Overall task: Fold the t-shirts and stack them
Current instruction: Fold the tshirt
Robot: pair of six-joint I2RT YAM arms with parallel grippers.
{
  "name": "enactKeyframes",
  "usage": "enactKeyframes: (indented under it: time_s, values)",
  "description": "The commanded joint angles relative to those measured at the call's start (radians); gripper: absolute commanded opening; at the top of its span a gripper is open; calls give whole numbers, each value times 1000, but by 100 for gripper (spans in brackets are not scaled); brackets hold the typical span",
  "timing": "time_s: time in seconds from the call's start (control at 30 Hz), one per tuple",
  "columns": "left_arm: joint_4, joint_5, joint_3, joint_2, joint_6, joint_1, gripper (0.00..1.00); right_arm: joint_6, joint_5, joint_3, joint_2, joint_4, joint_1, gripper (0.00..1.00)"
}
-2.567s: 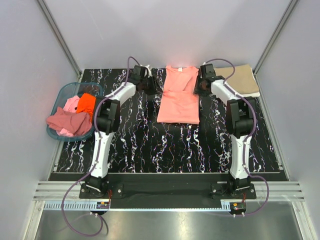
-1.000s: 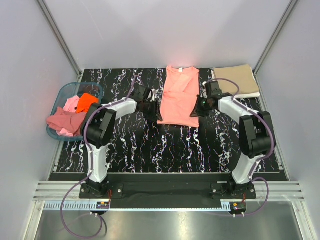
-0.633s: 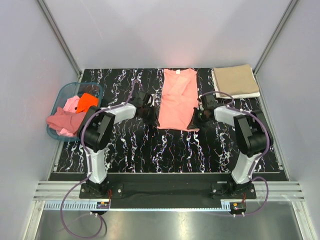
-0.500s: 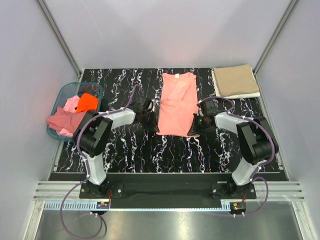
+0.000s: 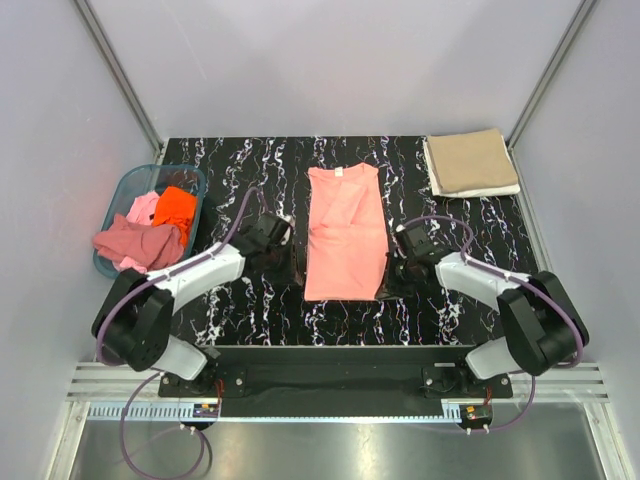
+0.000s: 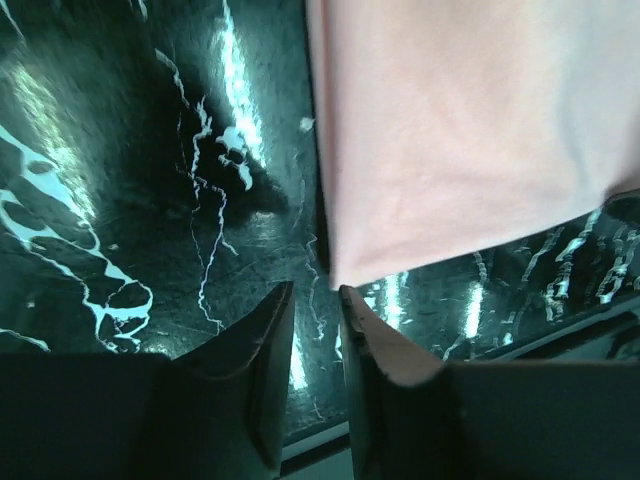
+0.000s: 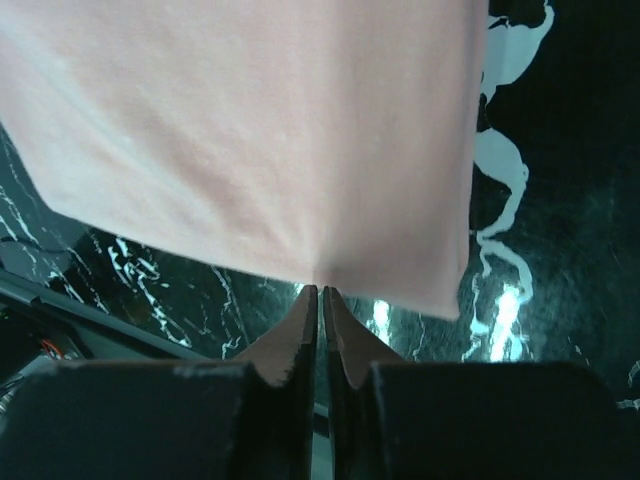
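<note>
A salmon-pink t-shirt (image 5: 345, 232), folded into a long narrow strip, lies flat mid-table with its collar at the far end. My left gripper (image 5: 296, 266) is at its near left corner. In the left wrist view the fingers (image 6: 315, 290) stand slightly apart with bare table between them, and the shirt corner (image 6: 345, 270) lies just beyond the right fingertip. My right gripper (image 5: 388, 276) is at the near right corner. It is shut on the shirt's near hem (image 7: 320, 290), pinching the pink cloth (image 7: 260, 130). A folded tan t-shirt (image 5: 472, 162) lies at the back right.
A translucent teal basket (image 5: 118, 190) stands at the left edge. It holds orange (image 5: 174, 208), light pink and dusty rose (image 5: 135, 243) t-shirts, the last hanging over its rim. Grey walls close in the black marbled table (image 5: 230, 310).
Both grippers have pulled the salmon-pink t-shirt from the back of the table toward the near edge, to mid-table. The left fingers now stand apart at its corner.
</note>
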Motion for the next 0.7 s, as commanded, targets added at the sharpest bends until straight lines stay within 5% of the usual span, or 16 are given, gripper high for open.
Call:
enactKeyframes:
  time_s: [0.0, 0.23, 0.67]
  values:
    - [-3, -20, 112, -21, 9, 1, 30, 12, 45, 106, -52, -44, -1, 11]
    - [48, 97, 354, 211, 39, 0, 27, -106, 86, 339, 132, -53, -3, 9]
    - [36, -23, 604, 582, 82, 127, 25, -295, 175, 660, 519, -45, -107, 8]
